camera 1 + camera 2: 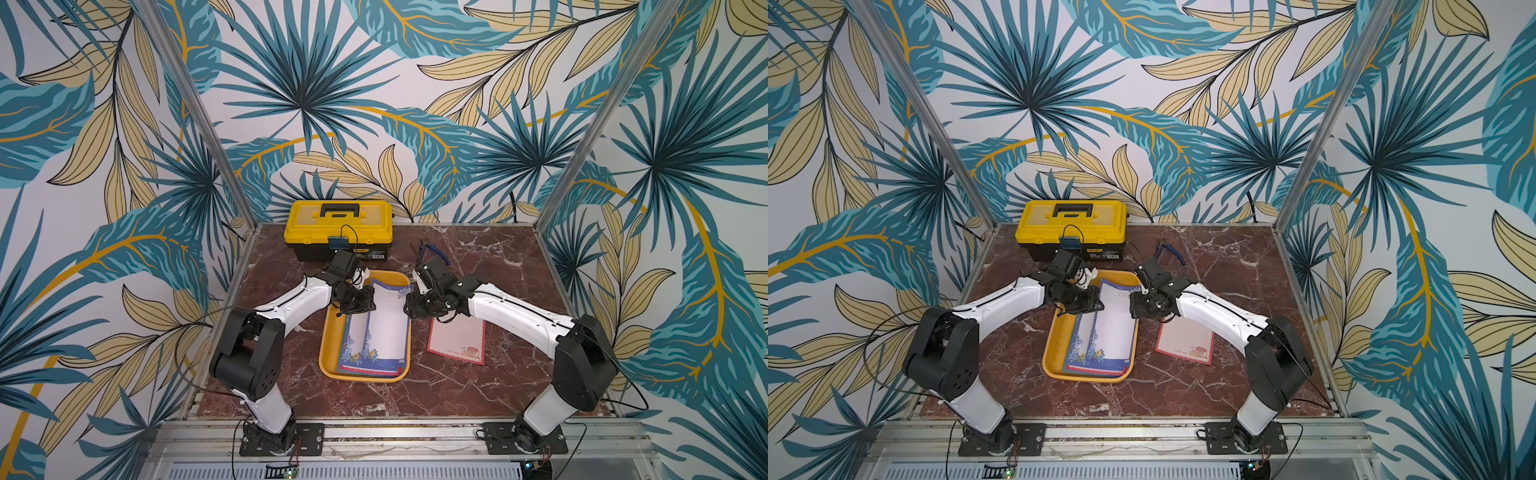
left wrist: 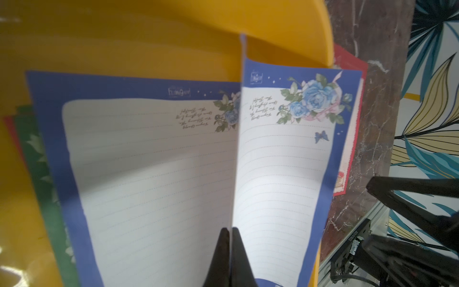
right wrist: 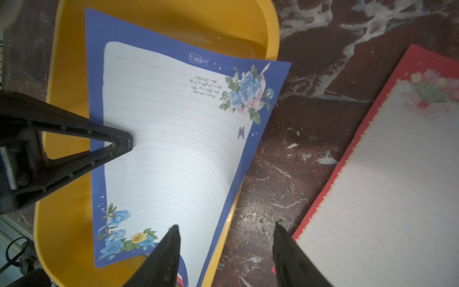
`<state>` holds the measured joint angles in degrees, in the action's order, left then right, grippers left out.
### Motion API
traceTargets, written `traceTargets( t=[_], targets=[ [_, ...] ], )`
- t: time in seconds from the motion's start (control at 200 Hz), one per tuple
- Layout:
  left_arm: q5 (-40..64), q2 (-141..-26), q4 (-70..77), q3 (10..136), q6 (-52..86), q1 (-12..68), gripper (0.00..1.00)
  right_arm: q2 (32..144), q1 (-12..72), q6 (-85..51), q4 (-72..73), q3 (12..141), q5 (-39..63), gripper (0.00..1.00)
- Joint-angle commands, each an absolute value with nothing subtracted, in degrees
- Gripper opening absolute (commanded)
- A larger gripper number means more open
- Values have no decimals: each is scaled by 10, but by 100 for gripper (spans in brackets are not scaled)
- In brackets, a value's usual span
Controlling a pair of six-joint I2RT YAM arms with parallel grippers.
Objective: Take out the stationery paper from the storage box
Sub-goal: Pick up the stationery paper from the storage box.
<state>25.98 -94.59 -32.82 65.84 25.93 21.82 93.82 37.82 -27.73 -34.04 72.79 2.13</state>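
The orange-yellow storage box (image 1: 328, 345) (image 1: 1050, 345) lies mid-table between the arms. My left gripper (image 1: 372, 306) (image 2: 229, 229) is shut on the edge of a blue floral sheet of stationery paper (image 1: 388, 320) (image 2: 278, 174) (image 3: 169, 139). That sheet curves up out of the box and overhangs its right rim. A second blue sheet (image 2: 149, 161) lies flat in the box, with green and red sheets (image 2: 32, 149) under it. My right gripper (image 1: 409, 309) (image 3: 226, 225) hangs open over the box's right rim and bare table, holding nothing. A red-bordered sheet (image 1: 457, 340) (image 3: 385, 186) lies on the table to the right.
A yellow-lidded black toolbox (image 1: 338, 224) stands at the back of the marble table, just behind the left wrist. Blue-handled pliers (image 1: 434, 249) lie behind the right wrist. Metal frame posts and rails edge the table.
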Motion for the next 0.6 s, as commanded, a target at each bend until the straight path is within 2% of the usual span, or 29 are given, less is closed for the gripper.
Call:
traceTargets(
  t=[0.0,0.26,0.411,0.596],
  targets=[
    [251,-901,-326,678,242,215,0,904,380,-249,-382,742,-26,62],
    [252,-805,-325,736,186,234,0,802,378,-179,-350,732,-65,65],
    [259,-768,-325,786,150,255,0,727,370,-132,-275,688,-67,75],
    [319,-748,-324,835,111,288,0,638,340,-90,-162,619,36,84]
  ],
)
